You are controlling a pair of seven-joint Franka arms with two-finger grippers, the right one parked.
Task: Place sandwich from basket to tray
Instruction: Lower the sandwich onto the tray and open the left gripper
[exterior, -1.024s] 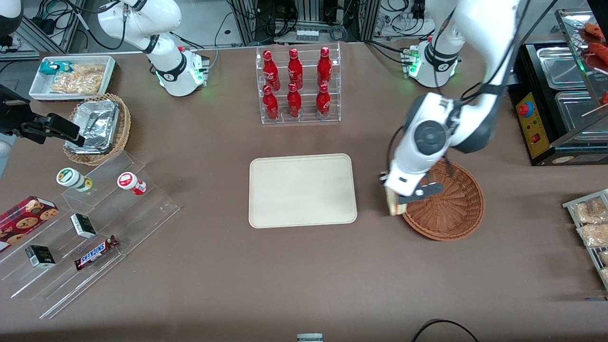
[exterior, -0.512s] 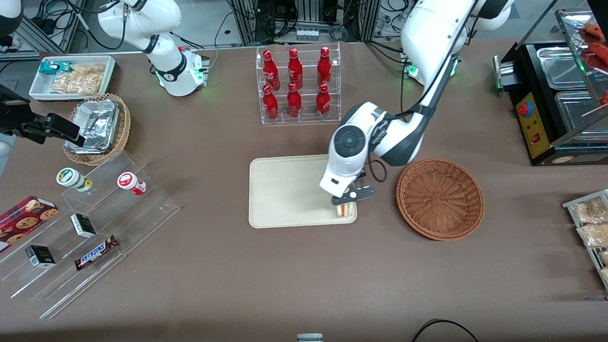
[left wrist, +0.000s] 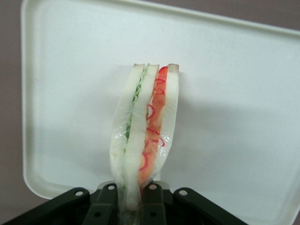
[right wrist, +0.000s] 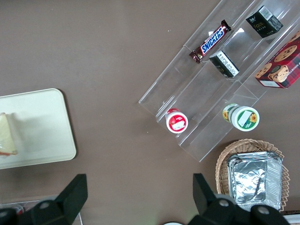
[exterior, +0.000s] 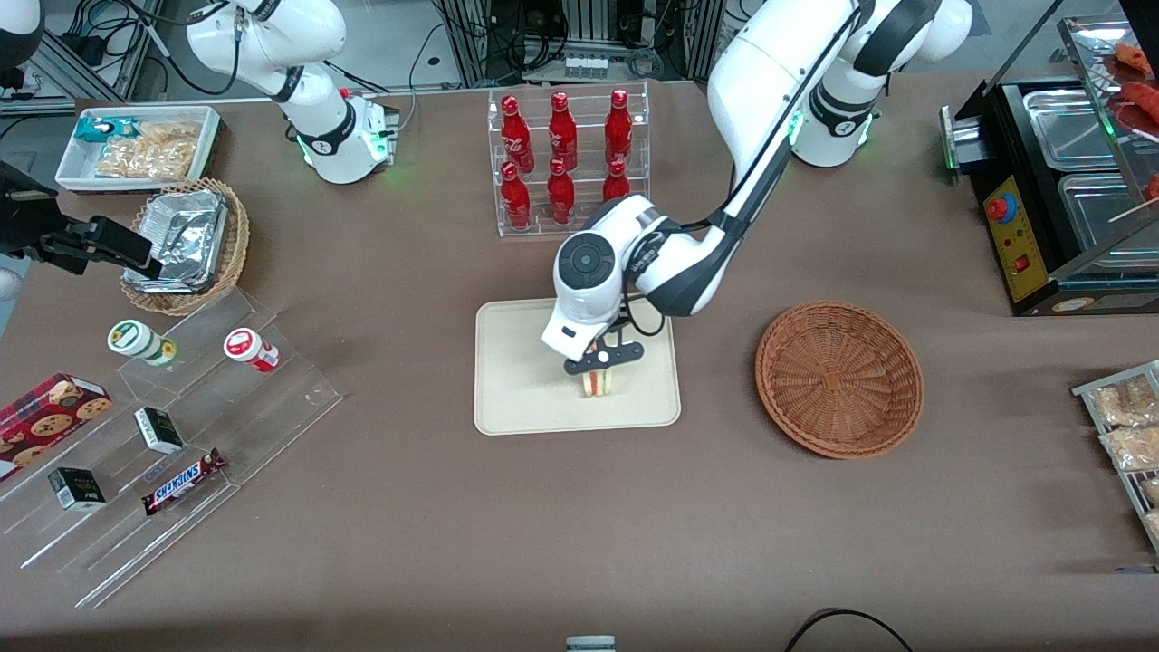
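My left gripper [exterior: 601, 362] is shut on the sandwich [exterior: 598, 384], a pale bread wedge with red and green filling, and holds it over the cream tray [exterior: 521, 380], in the part of the tray nearer the front camera. In the left wrist view the sandwich [left wrist: 145, 126] stands on edge between the black fingers [left wrist: 105, 204], with the tray [left wrist: 234, 103] below it. Whether it touches the tray I cannot tell. The sandwich also shows in the right wrist view [right wrist: 6, 136]. The reddish-brown wicker basket [exterior: 839, 378] lies empty beside the tray, toward the working arm's end.
A clear rack of red bottles [exterior: 566, 163] stands farther from the front camera than the tray. A clear stepped stand with snacks [exterior: 172, 435], a tan basket with a foil container [exterior: 186, 244] and a white bin [exterior: 136, 149] lie toward the parked arm's end.
The gripper has carried the sandwich from above the basket's rim across to the tray, then further in over the tray. The basket now lies empty.
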